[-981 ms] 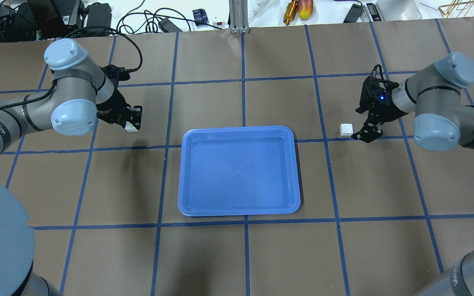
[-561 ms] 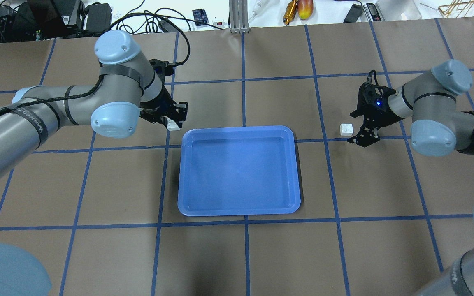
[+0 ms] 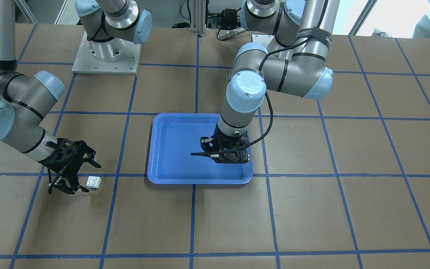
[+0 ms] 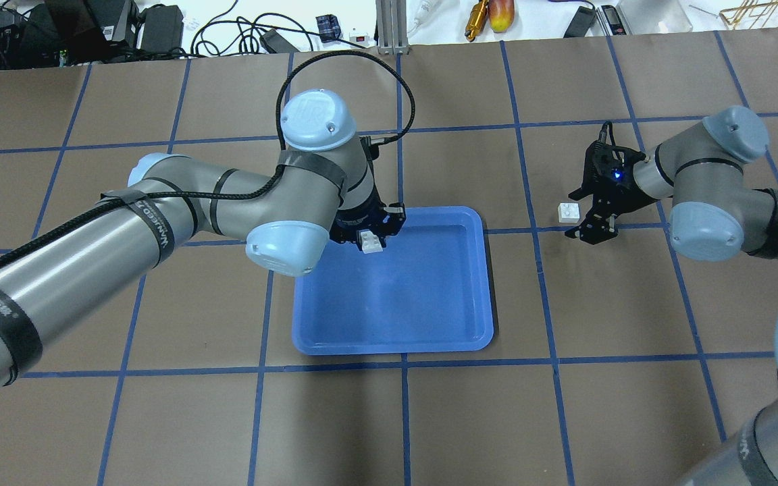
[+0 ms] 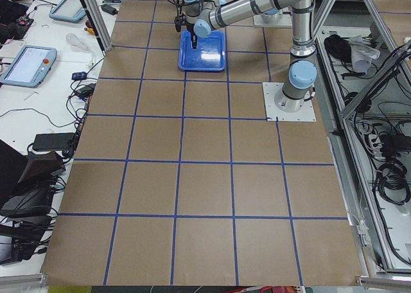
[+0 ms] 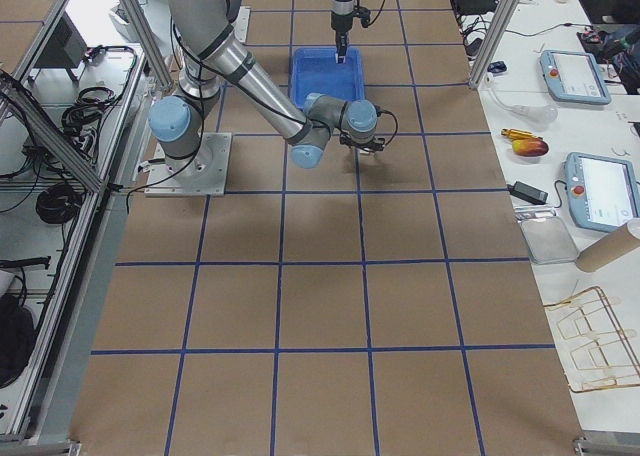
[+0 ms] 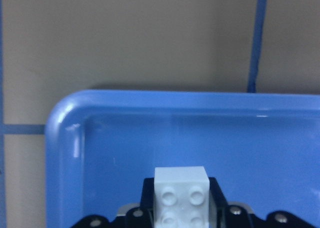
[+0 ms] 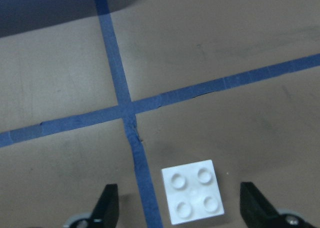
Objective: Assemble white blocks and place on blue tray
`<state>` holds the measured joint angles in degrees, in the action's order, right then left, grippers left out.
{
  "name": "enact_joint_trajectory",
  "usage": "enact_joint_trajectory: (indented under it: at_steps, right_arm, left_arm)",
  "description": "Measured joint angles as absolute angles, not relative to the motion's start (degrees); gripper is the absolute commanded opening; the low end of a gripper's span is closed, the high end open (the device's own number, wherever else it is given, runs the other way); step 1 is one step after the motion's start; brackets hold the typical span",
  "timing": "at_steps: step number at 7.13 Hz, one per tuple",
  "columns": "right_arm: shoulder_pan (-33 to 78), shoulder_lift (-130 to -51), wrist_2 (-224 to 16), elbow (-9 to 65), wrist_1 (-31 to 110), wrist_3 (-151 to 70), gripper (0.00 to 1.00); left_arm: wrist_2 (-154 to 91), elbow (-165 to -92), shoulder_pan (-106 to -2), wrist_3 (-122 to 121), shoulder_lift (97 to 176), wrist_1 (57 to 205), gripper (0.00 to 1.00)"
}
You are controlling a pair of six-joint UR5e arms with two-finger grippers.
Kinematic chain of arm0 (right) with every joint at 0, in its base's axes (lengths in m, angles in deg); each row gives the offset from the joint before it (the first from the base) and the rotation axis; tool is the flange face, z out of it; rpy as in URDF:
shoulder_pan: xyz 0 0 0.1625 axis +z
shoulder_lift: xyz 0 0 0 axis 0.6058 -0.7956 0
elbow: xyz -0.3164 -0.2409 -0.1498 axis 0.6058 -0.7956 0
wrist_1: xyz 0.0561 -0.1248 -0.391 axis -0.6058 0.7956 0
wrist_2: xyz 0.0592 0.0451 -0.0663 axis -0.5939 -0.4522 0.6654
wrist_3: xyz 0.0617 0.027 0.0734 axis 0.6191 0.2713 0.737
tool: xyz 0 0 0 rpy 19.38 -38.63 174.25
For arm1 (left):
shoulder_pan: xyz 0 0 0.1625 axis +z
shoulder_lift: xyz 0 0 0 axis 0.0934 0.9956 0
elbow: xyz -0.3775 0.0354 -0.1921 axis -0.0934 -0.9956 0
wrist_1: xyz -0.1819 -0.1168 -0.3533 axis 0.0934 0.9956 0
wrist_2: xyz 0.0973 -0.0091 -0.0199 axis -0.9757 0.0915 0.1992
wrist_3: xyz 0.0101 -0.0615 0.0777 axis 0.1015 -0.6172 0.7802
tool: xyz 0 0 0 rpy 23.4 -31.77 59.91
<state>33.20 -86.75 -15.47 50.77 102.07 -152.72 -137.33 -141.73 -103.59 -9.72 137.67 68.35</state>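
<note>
Overhead exterior shows the left gripper (image 4: 369,236) clamped on the first white block (image 4: 369,241) and hanging over the far left corner of the blue tray (image 4: 416,297). The second white block (image 4: 568,213) lies on the table (image 4: 632,304) well to the right of the tray, between the spread fingers of the right gripper (image 4: 573,216), which do not touch it. Exterior front-facing agrees: the left gripper points straight down inside the tray outline, and the right one straddles its block with fingers apart. Both side views are too small to tell anything about the grips. Left wrist-mounted view shows the first white block between the closed fingers, studs toward the camera, with the tray's rounded corner below. Right wrist-mounted view shows the second white block a little turned against the fingers, just beside a blue tape line (image 8: 132,153). I judge the blocks are not joined yet, so a release over the tray now would leave a single block there. Closing on the turned block could twist or push it away, and badly matched studs could pop one block out of its grip. The tray's raised rim lies between both blocks; cables and tools (image 4: 227,27) lie well apart behind the table.
</note>
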Motion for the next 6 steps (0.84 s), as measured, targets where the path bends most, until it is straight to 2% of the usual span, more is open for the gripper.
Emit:
enact_joint_trajectory:
  at_steps: [1,4,5,6]
  right_arm:
    - [33.2,-86.65,-15.3,50.75,102.25,-152.68,0.01]
    - [33.2,-86.89,-15.0,50.87,102.23,-152.57,0.0]
    - [33.31,-87.16,-14.97,50.83,102.0,-152.47,0.0]
    - [33.53,-87.59,-15.14,50.7,101.84,-152.23,0.0]
  left_arm:
    - [-137.47,-142.36,-104.97,-11.44,138.25,68.37,0.04]
    - [-137.33,-143.18,-106.21,-13.16,139.91,66.66,0.04]
    - [-137.25,-143.21,-106.29,-13.28,140.82,65.55,0.12]
    - [-137.16,-143.25,-106.44,-13.27,141.69,64.41,0.55]
